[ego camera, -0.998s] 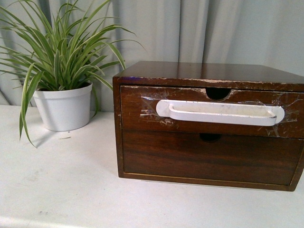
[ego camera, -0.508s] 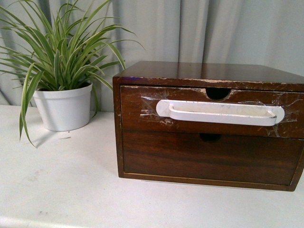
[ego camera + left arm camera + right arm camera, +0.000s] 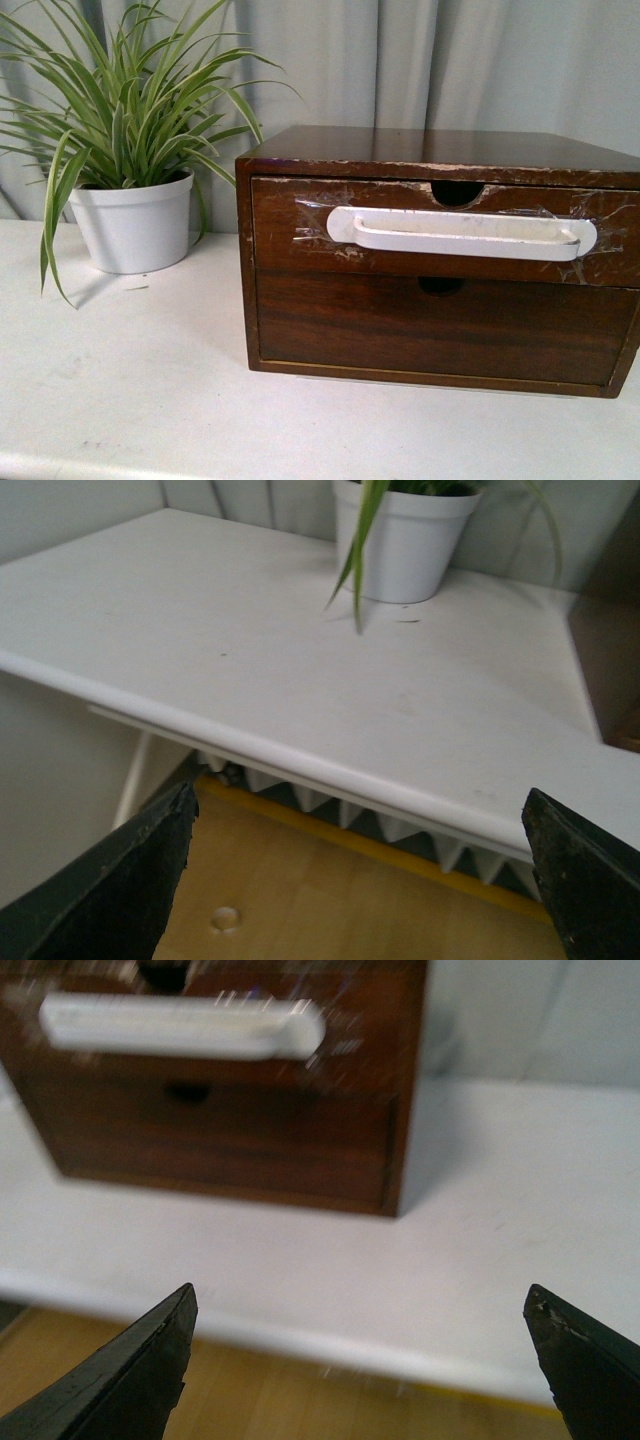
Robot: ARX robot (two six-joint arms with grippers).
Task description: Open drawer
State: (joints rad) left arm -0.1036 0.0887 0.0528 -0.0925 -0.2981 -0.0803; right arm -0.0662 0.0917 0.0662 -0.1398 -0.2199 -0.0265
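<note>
The drawer point(image 3: 300, 235) is the upper one of a dark brown wooden chest point(image 3: 440, 145) on the white table point(image 3: 130, 380). A long white handle point(image 3: 460, 233) is taped across its scuffed front, under a half-round notch point(image 3: 457, 191). It sits shut. The right wrist view shows the handle point(image 3: 180, 1027) and chest front, blurred, beyond the table edge. My right gripper point(image 3: 360, 1360) is open, off the table's front, with nothing between its fingers. My left gripper point(image 3: 360, 880) is open too, below the table's front edge, empty. Neither arm appears in the front view.
A plain-fronted lower drawer point(image 3: 440, 330) sits beneath the handled one. A spider plant in a white pot point(image 3: 132, 225) stands left of the chest; the pot point(image 3: 405, 540) also shows in the left wrist view. Grey curtain point(image 3: 400, 60) hangs behind. Wooden floor point(image 3: 330, 900) lies below the table edge.
The chest sits slightly higher and to the left in the front view, as if the camera shifted a little. The drawer has not moved.
</note>
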